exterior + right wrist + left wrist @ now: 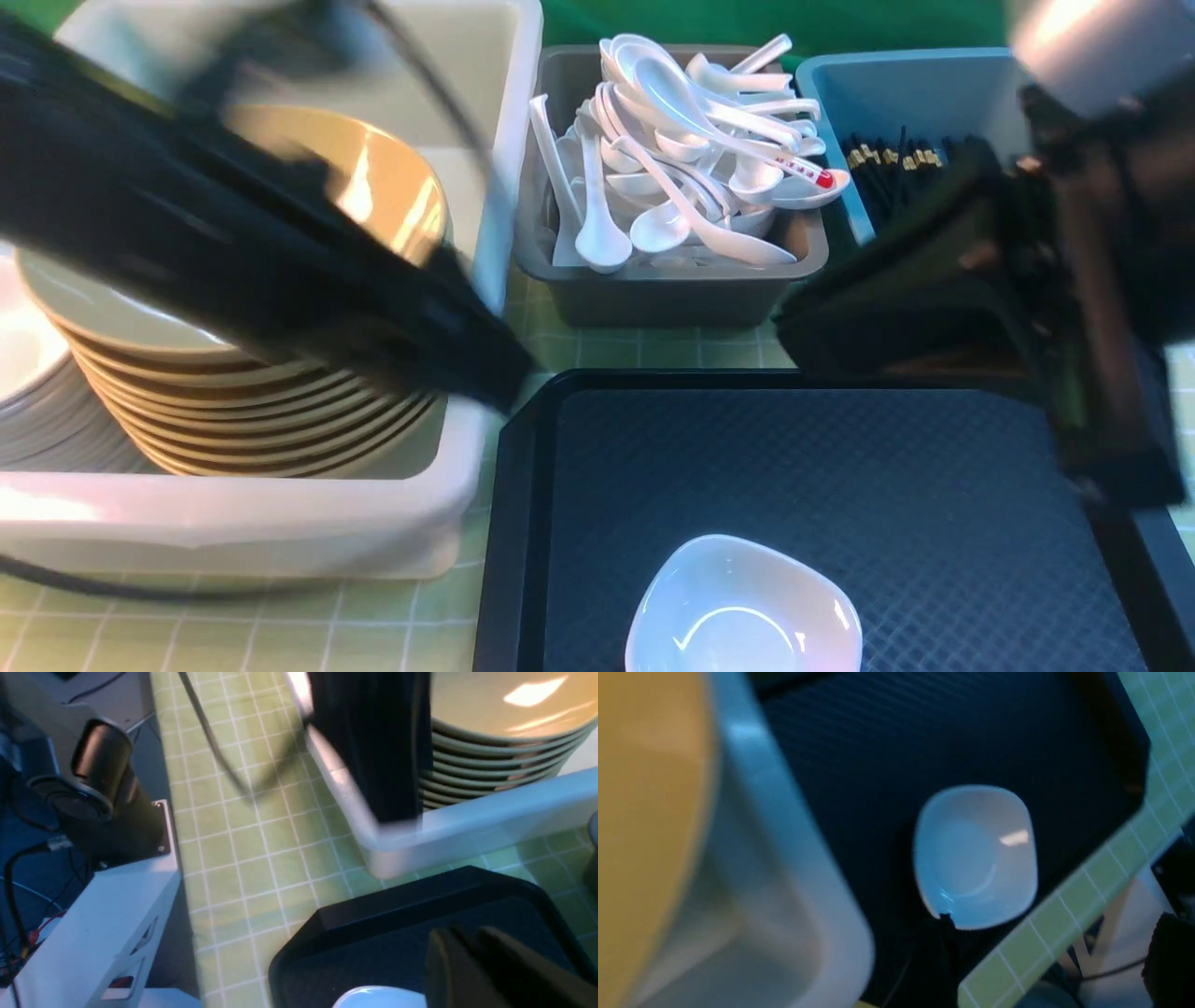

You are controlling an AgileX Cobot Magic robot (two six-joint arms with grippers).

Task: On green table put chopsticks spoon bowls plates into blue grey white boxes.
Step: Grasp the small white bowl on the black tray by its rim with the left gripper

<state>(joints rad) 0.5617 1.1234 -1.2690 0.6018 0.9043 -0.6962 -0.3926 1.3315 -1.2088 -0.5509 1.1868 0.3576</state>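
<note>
One small white bowl (pixel 742 607) lies on the black tray (pixel 840 467); the left wrist view shows the bowl (pixel 976 856) too. A stack of tan bowls (pixel 252 401) fills the white box (pixel 233 532), with stacked white plates (pixel 23 373) beside them. Many spoons (pixel 691 159) are piled in the grey box (pixel 672 299). Chopsticks (pixel 892 159) lie in the blue box (pixel 896 84). My left gripper (pixel 495 383) is blurred over the white box's near corner, jaws wide apart and empty. My right gripper (pixel 460 938) hovers high up near the blue box, fingers together, holding nothing.
The green table (pixel 280 635) shows between the boxes and in front of the white box. The tray's raised rim (pixel 504 523) runs close beside the white box. A white stand with the arm's base (pixel 93 933) sits off the table's edge.
</note>
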